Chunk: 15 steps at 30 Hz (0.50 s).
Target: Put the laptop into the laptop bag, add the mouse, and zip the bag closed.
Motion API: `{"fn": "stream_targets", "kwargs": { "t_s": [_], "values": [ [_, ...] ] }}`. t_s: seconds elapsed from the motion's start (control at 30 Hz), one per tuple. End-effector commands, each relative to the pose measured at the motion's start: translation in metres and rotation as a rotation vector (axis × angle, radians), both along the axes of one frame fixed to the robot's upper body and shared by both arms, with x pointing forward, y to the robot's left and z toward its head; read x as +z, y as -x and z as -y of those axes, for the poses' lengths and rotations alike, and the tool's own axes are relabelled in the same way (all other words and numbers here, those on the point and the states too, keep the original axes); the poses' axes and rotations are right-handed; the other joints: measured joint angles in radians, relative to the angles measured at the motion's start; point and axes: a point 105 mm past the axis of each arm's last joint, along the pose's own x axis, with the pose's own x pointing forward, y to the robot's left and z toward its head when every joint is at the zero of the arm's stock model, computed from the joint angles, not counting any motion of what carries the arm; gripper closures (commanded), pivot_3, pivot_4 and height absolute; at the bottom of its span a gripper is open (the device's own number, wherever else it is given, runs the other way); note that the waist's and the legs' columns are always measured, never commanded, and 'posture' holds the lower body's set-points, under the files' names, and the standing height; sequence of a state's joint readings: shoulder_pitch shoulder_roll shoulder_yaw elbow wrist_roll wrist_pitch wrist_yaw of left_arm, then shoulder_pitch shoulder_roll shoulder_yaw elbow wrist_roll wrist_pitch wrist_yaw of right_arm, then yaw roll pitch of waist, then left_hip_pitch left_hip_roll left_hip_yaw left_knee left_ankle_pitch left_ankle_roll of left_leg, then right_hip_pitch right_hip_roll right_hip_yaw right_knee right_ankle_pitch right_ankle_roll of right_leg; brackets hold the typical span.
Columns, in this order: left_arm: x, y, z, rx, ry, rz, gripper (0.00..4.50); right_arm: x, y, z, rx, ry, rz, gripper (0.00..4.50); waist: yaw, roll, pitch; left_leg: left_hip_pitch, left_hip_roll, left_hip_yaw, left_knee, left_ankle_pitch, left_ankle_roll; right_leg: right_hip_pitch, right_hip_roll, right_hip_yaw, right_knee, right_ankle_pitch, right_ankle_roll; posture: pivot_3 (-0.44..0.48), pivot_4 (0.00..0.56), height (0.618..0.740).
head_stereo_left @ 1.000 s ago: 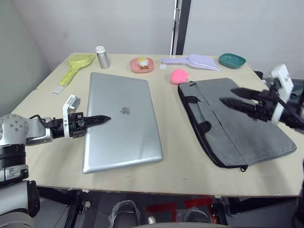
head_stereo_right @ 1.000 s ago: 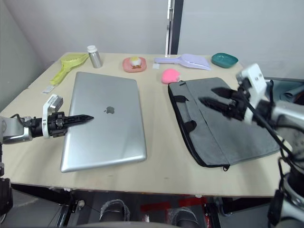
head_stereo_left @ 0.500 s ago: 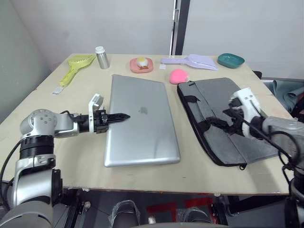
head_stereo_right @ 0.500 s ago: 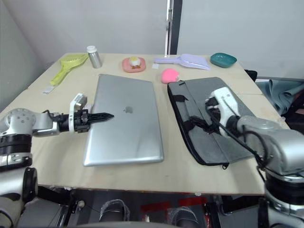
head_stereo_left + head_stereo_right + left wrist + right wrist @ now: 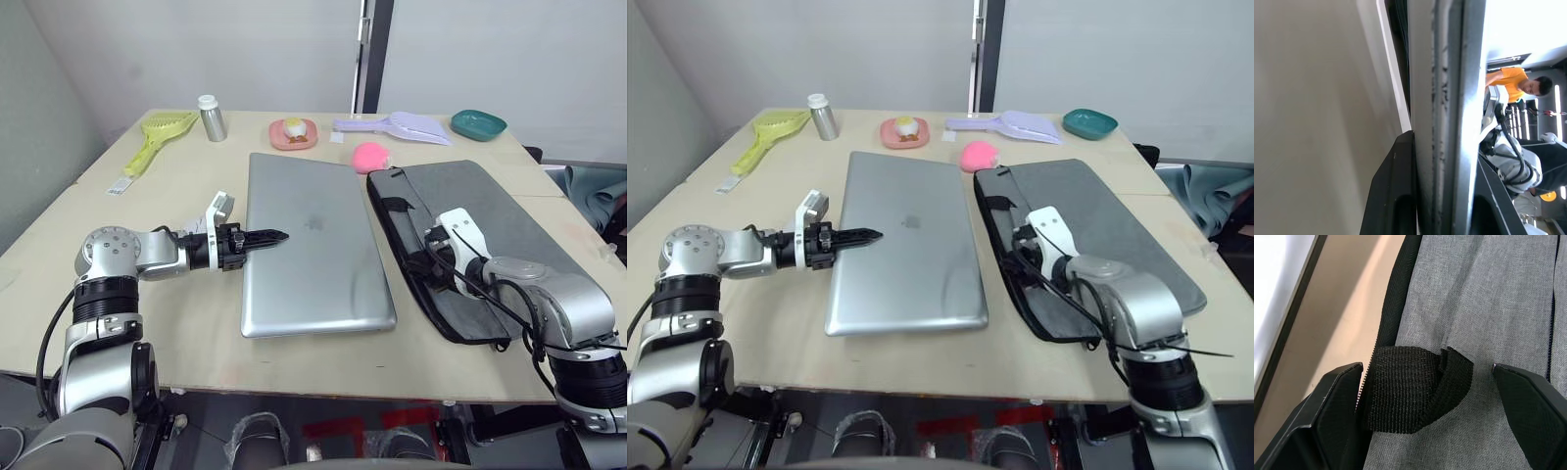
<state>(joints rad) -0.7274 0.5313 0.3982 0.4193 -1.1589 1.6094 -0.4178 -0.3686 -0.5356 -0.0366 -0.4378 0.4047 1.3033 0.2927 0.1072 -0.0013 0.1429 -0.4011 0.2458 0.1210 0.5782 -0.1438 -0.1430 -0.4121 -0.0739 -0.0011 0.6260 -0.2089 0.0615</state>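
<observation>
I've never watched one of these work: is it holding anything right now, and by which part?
The left pincer is shut on the laptop, gripping its left edge. The right pincer is open around the laptop bag's strap handle, holding nothing.

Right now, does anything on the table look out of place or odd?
Yes: the laptop lies slightly askew, its near corner short of the table edge, its side clamped in the left tool. Nothing looks spilled or damaged.
</observation>
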Motion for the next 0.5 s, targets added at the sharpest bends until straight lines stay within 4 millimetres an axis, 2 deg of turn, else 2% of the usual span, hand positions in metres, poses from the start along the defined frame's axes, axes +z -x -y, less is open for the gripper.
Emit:
{"fn": "stream_targets", "kwargs": {
  "t_s": [0.03, 0.2, 0.4, 0.43, 0.5],
  "values": [
    [0.034, -0.001, 0.003, -0.019, 0.106, 0.11, 4.04, -0.022, 0.002, 0.009, -0.029, 0.054, -0.053, 0.58, 0.0, 0.0, 0.0, 0.001, 0.0, 0.0, 0.0, 0.0, 0.0, 0.001, 0.0, 0.0, 0.0, 0.0, 0.0, 0.0, 0.15, 0.74],
    [0.034, 0.0, 0.009, -0.035, 0.115, 0.117, 4.04, -0.023, 0.004, 0.014, -0.026, 0.015, -0.043, 2.2, 0.003, -0.001, 0.0, 0.002, 0.0, 0.0, 0.002, 0.0, 0.0, 0.003, 0.0, 0.0, 0.0, -0.001, -0.002, 0.0, 0.15, 0.74],
    [0.031, 0.0, 0.02, -0.051, 0.116, 0.108, 4.04, 0.004, 0.002, 0.009, -0.028, -0.132, 0.012, 4.21, 0.001, -0.001, 0.0, 0.002, 0.0, -0.001, 0.005, 0.0, 0.001, 0.005, -0.001, 0.001, 0.001, -0.002, -0.005, 0.0, 0.15, 0.74],
    [0.031, 0.0, 0.022, -0.055, 0.118, 0.107, 4.04, 0.008, 0.002, 0.009, -0.026, -0.145, 0.023, 4.48, 0.001, -0.001, 0.0, 0.002, -0.001, -0.001, 0.005, 0.0, 0.001, 0.005, -0.001, 0.001, 0.001, -0.003, -0.006, 0.0, 0.15, 0.74],
    [0.031, 0.0, 0.024, -0.058, 0.121, 0.104, 4.04, 0.017, 0.002, 0.008, -0.017, -0.158, 0.043, 4.48, 0.0, -0.001, 0.0, 0.002, -0.001, -0.001, 0.006, 0.0, 0.001, 0.005, -0.001, 0.001, 0.002, -0.003, -0.006, 0.0, 0.15, 0.74]
  ]
}}
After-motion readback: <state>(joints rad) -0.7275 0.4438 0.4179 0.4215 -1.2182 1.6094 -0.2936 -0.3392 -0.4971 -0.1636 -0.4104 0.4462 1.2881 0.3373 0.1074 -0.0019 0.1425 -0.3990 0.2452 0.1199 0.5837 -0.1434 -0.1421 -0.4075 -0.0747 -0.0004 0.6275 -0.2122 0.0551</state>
